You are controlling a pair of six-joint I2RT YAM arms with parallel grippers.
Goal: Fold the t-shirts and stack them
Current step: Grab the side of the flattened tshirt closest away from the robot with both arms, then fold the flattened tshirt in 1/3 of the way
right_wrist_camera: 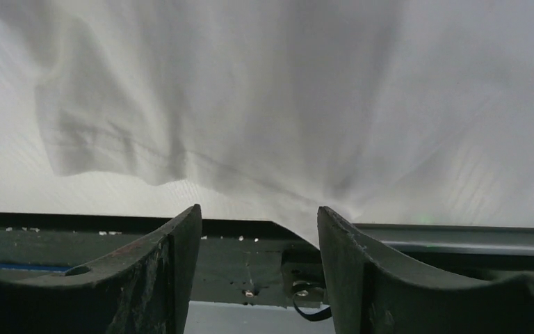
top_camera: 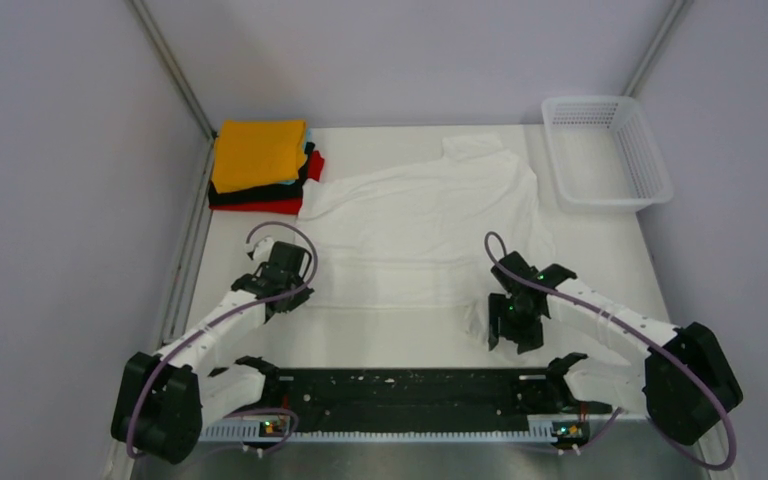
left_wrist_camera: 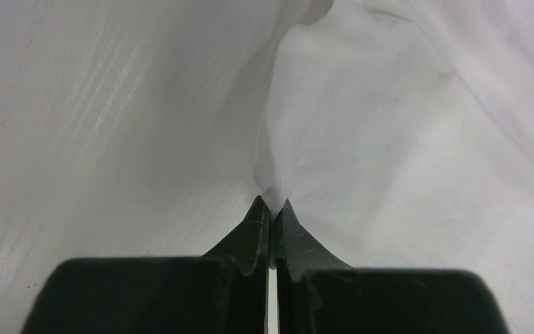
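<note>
A white table fills the scene, closed in by pale grey walls with metal posts in the far corners.

A plain white t-shirt lies spread across the middle of the table, wrinkled. Its collar points to the right and its hem to the left. One sleeve reaches out toward the far edge, and a corner of the hem ends just beside a stack of folded shirts in the far left corner. An orange shirt is on top of that stack. Thin edges of a teal shirt, a black shirt and a red shirt show beneath it. A white plastic basket sits in the far right corner, apart from the white shirt.

The left gripper is at the near left corner of the white shirt. Its wrist camera shows the two black fingers pressed together, pinching a small peak of white cloth that rises away from the fingertips.

The right gripper is at the near right corner of the shirt, where the cloth is bunched just beside it. In its wrist camera the claw is spread wide and grips nothing. White cloth hangs beyond the fingers, its stitched edge visible at the left. A point of cloth dips toward the right-hand finger. A black rail runs along the table's near edge behind the gap.
</note>
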